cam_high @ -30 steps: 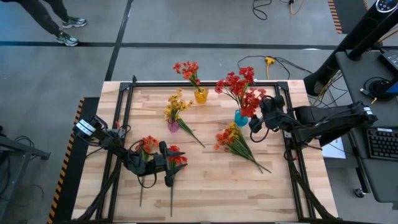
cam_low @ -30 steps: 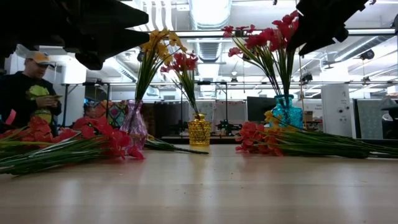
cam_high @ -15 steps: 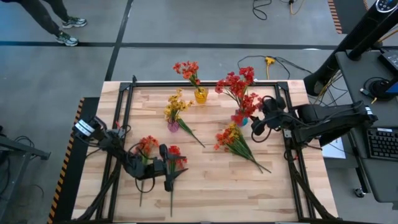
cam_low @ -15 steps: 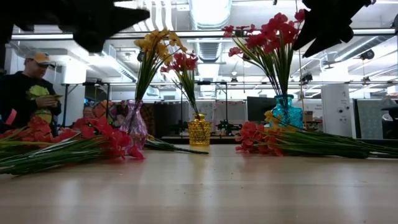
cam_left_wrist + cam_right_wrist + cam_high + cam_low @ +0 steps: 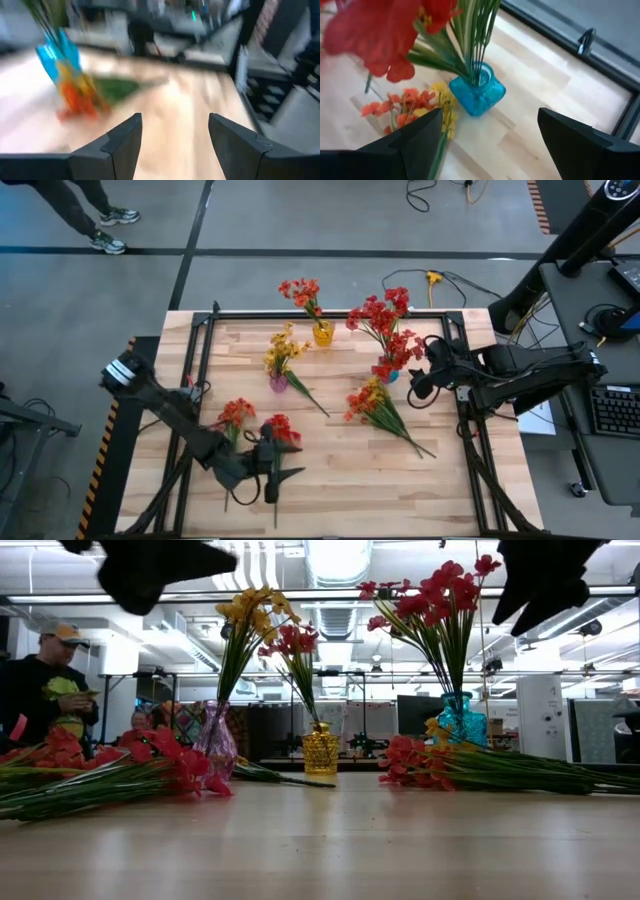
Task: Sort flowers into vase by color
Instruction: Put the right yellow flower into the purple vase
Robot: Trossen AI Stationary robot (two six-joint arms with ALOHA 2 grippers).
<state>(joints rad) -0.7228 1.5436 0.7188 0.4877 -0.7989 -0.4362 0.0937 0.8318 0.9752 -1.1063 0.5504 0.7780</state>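
Red flowers (image 5: 381, 318) stand in the blue vase (image 5: 477, 95). Orange-red flowers (image 5: 300, 290) stand in the yellow vase (image 5: 322, 333), and yellow flowers (image 5: 283, 345) in the purple vase (image 5: 278, 382). Two red sprays (image 5: 235, 415) (image 5: 280, 428) lie flat at the near left. A mixed orange and yellow bunch (image 5: 375, 405) lies right of centre. My left gripper (image 5: 275, 485) hangs open above the table, just nearer than the red sprays, with nothing between its fingers (image 5: 120, 145). My right gripper (image 5: 490, 150) stands open, raised beside the blue vase on its right.
A black metal frame (image 5: 205, 320) runs along the table's edges. People show in the room beyond the far edge (image 5: 45, 680). Bare wood lies along the near edge (image 5: 380, 490) and between the lying bunches.
My left gripper has stayed at about the same height, drawn a little toward the near edge and tipped up toward level, still open. The sprays lie where they were. My right gripper has only turned slightly in place.
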